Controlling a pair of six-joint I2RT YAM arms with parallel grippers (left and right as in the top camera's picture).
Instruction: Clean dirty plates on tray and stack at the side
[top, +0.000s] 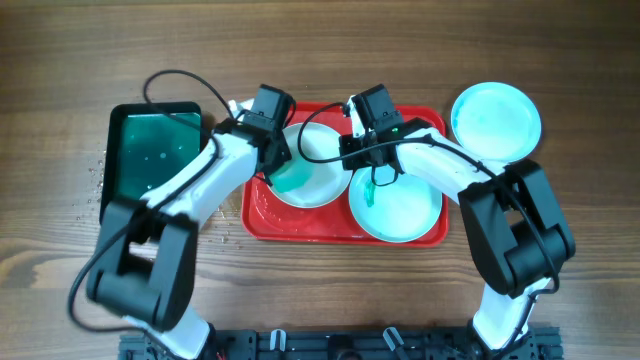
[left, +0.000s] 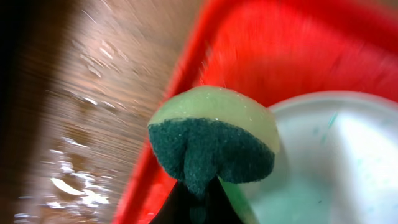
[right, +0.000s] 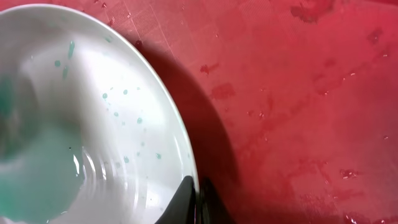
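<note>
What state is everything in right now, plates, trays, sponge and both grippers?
red tray: wet, holding two plates.
white plate: on tray, few teal smears.
blue plate on tray: teal-speckled, wet, rim not held.
blue plate off tray: flat on table, set aside.
green tray: glossy, seemingly holding liquid.
sponge: squeezed, against white plate's rim.
left gripper: shut on sponge.
right gripper: shut on white plate's rim.

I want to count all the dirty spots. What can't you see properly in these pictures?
Overhead: left arm and right arm cover parts of the white plate and pale-blue plate; spots too small.
Left wrist: sponge hides some white plate; motion blur.
Right wrist: picture edge cuts the plate.
</note>
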